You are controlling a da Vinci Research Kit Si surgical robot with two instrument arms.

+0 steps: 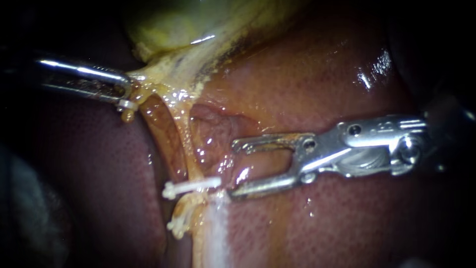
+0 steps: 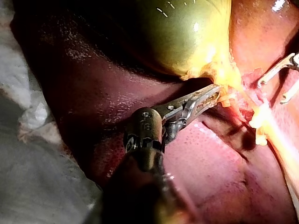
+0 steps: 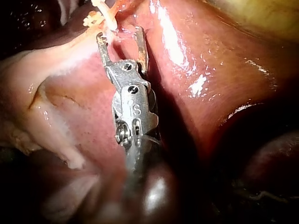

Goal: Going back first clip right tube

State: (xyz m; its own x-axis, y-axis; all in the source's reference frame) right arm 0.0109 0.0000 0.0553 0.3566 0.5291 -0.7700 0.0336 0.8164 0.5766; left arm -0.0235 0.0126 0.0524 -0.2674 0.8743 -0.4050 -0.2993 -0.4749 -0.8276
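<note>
A white clip (image 1: 191,187) lies across the pale yellow tube (image 1: 184,134) that runs down from the gallbladder (image 1: 168,25). A second white clip (image 1: 178,223) sits lower on the same strand. My right instrument (image 1: 234,169) stands just right of the upper clip, its jaws open and empty, the lower tip almost at the clip's end. In the right wrist view those open jaws (image 3: 120,37) have the clip (image 3: 98,16) just ahead. My left instrument (image 1: 126,97) has its jaws shut on yellow tissue at the gallbladder neck, also seen in the left wrist view (image 2: 210,95).
A darker brown tube (image 1: 161,129) runs left of the yellow one. Wet red liver (image 1: 322,74) surrounds both and lies under the right instrument. White cloth (image 2: 28,140) borders the liver beside the left shaft.
</note>
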